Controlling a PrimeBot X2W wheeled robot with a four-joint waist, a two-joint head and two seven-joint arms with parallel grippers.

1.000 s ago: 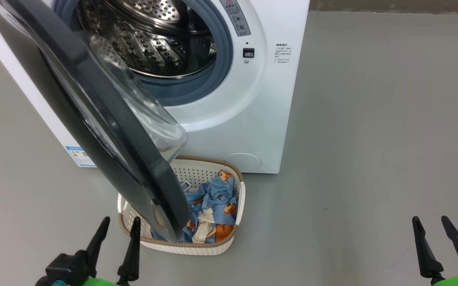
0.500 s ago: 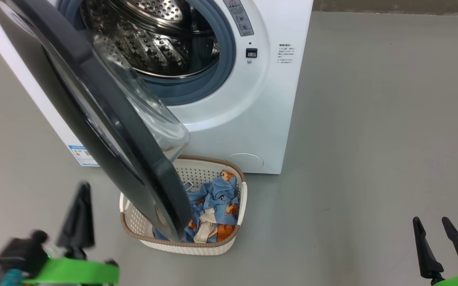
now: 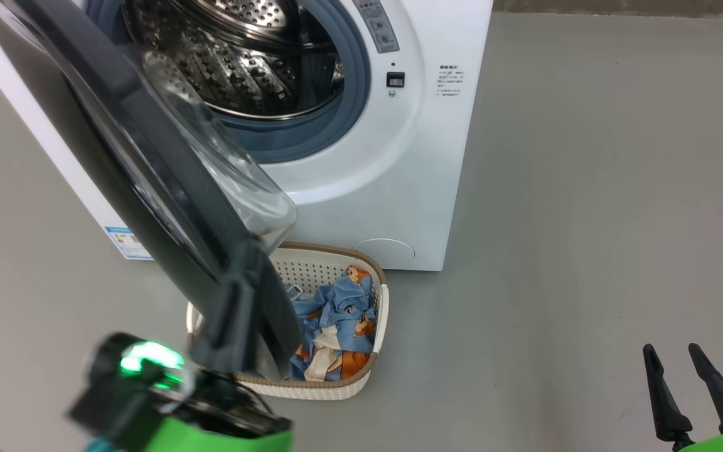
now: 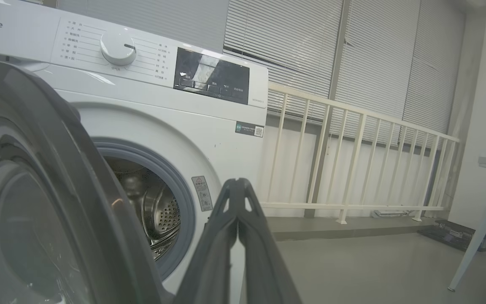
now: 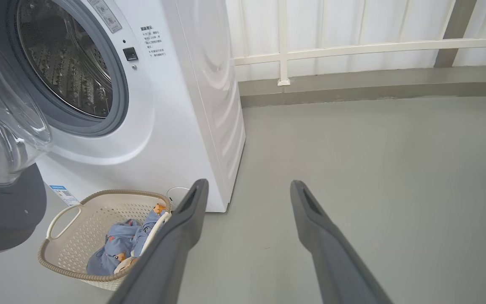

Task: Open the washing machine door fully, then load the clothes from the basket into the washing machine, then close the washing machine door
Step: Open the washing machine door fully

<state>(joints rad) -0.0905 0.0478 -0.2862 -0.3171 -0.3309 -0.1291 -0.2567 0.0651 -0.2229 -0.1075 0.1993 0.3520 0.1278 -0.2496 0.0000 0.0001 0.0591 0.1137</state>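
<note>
In the head view the washing machine (image 3: 361, 188) stands at the far side of the grey floor (image 3: 587, 220), its steel drum (image 3: 242, 63) exposed. The washing machine door (image 3: 148, 188) hangs partly open, swung out toward the near left. Its lower edge is above the basket (image 3: 381, 307), which sits on the floor just in front of the machine and holds the clothes (image 3: 336, 314). The blurred left gripper (image 3: 242, 276) overlaps the door's near rim; contact cannot be judged. The right gripper (image 3: 672, 358) is at the near right, well apart from everything. In the left wrist view the left gripper's (image 4: 237, 182) jaws are pressed together with nothing between them, just right of the door's black rim. In the right wrist view the right gripper's (image 5: 248, 185) jaws are spread wide and empty above the floor, with the basket at the lower left.
</note>
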